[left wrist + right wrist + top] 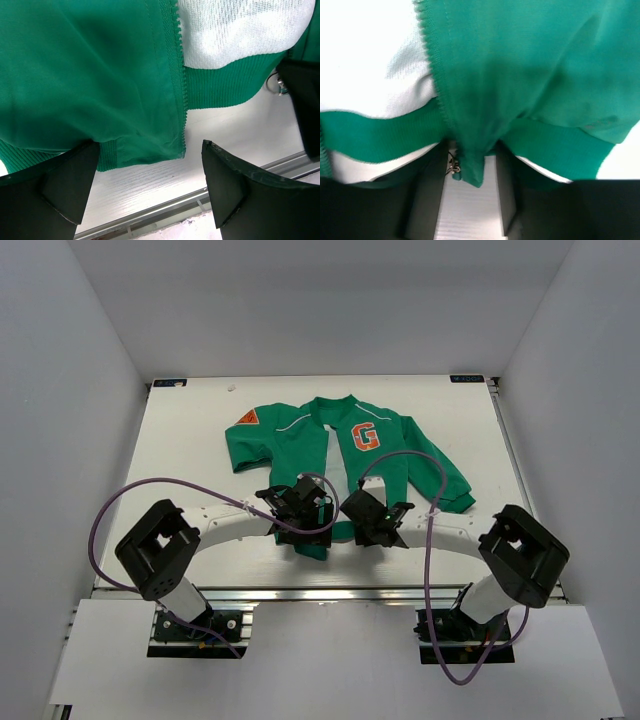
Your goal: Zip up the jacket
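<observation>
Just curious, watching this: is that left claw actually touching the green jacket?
Touching. In the left wrist view, the jacket's hem lies over the tip of one left end effector finger; the other finger stands clear over bare table.

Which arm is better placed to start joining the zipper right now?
Right. Its gripper has the jacket hem corner with the zipper pull between its fingers; the left gripper is open, holding nothing.

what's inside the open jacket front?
Between the jacket's front edges, light lining shows from collar down. Near the hem, both grippers, left and right, cover it from above. The left wrist view shows lining down to the green waistband.
</observation>
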{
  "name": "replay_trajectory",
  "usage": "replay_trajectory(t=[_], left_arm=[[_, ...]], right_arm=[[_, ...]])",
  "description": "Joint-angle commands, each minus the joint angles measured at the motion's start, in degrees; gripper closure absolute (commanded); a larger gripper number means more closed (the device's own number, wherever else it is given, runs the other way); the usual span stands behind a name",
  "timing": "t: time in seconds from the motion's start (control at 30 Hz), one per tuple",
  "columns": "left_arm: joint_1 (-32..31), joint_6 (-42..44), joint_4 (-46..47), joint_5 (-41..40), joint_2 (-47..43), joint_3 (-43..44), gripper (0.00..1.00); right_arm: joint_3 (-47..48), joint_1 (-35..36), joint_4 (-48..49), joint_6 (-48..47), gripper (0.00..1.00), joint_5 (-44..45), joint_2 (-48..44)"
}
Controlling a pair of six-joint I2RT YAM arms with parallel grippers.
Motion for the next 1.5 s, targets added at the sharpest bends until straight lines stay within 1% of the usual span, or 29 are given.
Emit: replay_trajectory(t=[0.0, 0.03, 0.07, 0.33, 0.63, 0.77, 0.83, 0.93, 1.0, 1.13, 1.2, 1.23, 1.47], left_arm=[[0.41, -0.11, -0.29, -1.27, -1.40, -1.23, 0.07], [0.41, -0.02, -0.28, -1.18, -1.48, -1.23, 0.07], [0.41, -0.11, -0.28, -1.09, -1.48, -1.23, 0.07], [0.32, -0.02, -0.37, -0.74, -1.84, -1.32, 0.07], [0.32, -0.11, -0.20, -0.22, -1.84, -1.41, 0.07], [0.41, -0.11, -0.28, -0.13, -1.92, -1.50, 0.07], [0.41, -0.11, -0.20, -0.04, -2.01, -1.58, 0.07], [0.32, -0.20, -0.20, 0.05, -2.01, -1.76, 0.07], [0.41, -0.29, -0.20, 0.05, -2.01, -1.76, 0.07], [0.41, -0.29, -0.02, 0.31, -1.84, -1.67, 0.07], [0.32, -0.29, -0.02, 0.31, -1.66, -1.59, 0.07], [0.32, -0.29, -0.02, 0.40, -1.66, -1.58, 0.07], [0.32, -0.20, -0.02, 0.66, -1.57, -1.67, 0.07]], right_arm=[[-3.91, 0.19, -2.36, -1.27, 0.50, -6.98, -0.06], [-4.08, 0.19, -2.09, -1.45, 0.44, -7.42, -0.60], [-4.26, 0.19, -1.91, -1.54, 0.43, -7.69, -1.04], [-5.84, -1.39, 0.20, -1.10, 0.42, -12.52, -4.91], [-5.67, -3.33, -1.30, 2.06, 0.42, -12.61, -7.11], [-5.32, -3.50, -2.87, 3.12, 0.47, -11.47, -6.41], [-4.97, -3.42, -3.75, 3.65, 0.53, -11.03, -5.18], [-4.35, -3.42, -5.07, 4.61, 0.57, -9.80, -3.60], [-4.35, -3.42, -5.34, 5.05, 0.63, -9.53, -3.33], [-4.35, -3.42, -4.46, 3.74, 0.51, -10.50, -3.94], [-4.44, -3.42, -4.02, 3.47, 0.47, -11.12, -4.56], [-4.52, -3.50, -4.02, 3.47, 0.44, -11.29, -4.91], [-5.05, -3.94, -3.14, 3.91, 0.43, -13.13, -8.86]])
